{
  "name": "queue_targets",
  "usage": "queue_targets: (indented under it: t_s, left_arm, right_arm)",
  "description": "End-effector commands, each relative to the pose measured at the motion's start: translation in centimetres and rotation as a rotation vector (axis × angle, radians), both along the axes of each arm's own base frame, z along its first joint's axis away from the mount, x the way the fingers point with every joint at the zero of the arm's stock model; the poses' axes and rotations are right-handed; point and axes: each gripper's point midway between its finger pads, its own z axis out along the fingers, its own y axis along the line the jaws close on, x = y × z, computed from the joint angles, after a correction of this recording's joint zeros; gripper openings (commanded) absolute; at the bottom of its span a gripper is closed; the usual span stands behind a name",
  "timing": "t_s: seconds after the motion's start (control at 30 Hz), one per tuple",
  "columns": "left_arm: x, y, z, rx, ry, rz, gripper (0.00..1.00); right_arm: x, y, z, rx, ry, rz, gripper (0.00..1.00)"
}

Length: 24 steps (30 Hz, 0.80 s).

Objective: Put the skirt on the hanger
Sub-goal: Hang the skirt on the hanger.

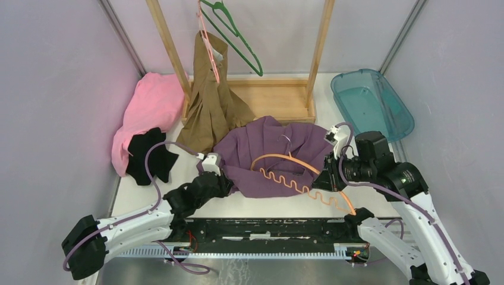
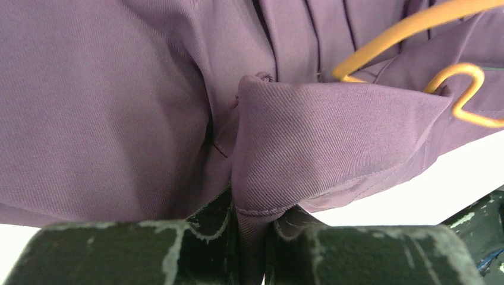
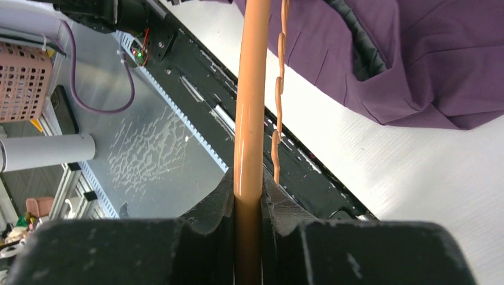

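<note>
A purple skirt lies spread on the white table, with an orange hanger held up over its near part by my right gripper. My left gripper is at the skirt's near left edge. In the left wrist view its jaws pinch a fold of the skirt's hem, and the hanger shows at the upper right. My right gripper is at the hanger's right end. In the right wrist view it is shut on the hanger's orange bar, with the skirt beyond.
A wooden rack stands at the back, carrying a brown garment on a pink hanger and a green hanger. A pink cloth and a black cloth lie at the left. A teal bin sits back right.
</note>
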Motion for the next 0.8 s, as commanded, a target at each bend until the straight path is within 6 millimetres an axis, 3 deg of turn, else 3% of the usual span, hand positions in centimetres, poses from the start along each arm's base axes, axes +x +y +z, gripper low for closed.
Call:
queue_targets:
  t_s: [0.0,0.2,0.57,0.77]
  left_arm:
    - [2.2,-0.2,2.9,-0.050,-0.157,0.037,0.19]
    - [2.1,-2.0,4.2,-0.062,-0.228,-0.088,0.08]
    - [1.2,-3.4,7.5,-0.113,-0.346,-0.228,0.08]
    - [1.7,-3.4,10.2,-0.031,-0.412,-0.277,0.09]
  right_arm:
    - [-0.5,1.0,1.7,0.058,-0.065,0.057,0.01]
    - [-0.8,0.5,3.7,0.064,-0.140,0.056,0.01]
    - [-2.5,-0.5,7.2,0.079,-0.227,0.071,0.01]
    - [-3.8,-0.5,7.5,0.102,-0.209,0.098,0.02]
